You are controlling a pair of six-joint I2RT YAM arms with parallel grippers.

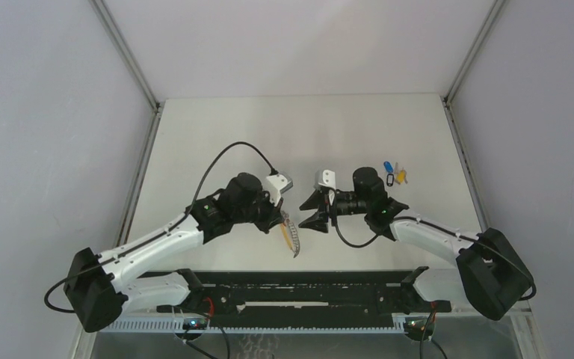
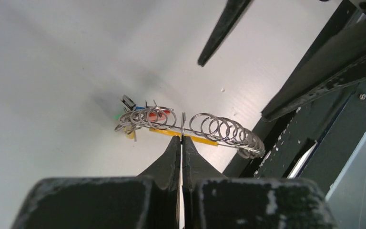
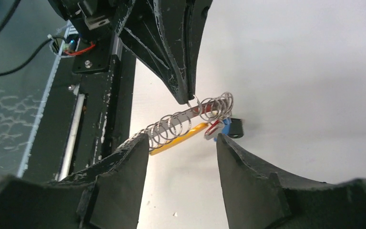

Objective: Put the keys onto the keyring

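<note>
1. While the left gripper (image 2: 181, 139) has its jaws pinched together on one coil of the keyring (image 2: 209, 130), the loop appears to hang off the table (image 2: 52, 71) at the frame's lower centre, probably so that its coils are exposed.
2. Just beyond, the right gripper (image 3: 181, 139) faces the loop with jaws apart and empty, apparently ready to assist.
3. Farthest, at the upper right of the overhead view, the keys (image 1: 394, 173) lie well apart, not yet fetched.

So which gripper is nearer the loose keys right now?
Right. The right gripper is open, left of the keys, facing away; the left gripper, shut on the keyring, is farther left.
</note>
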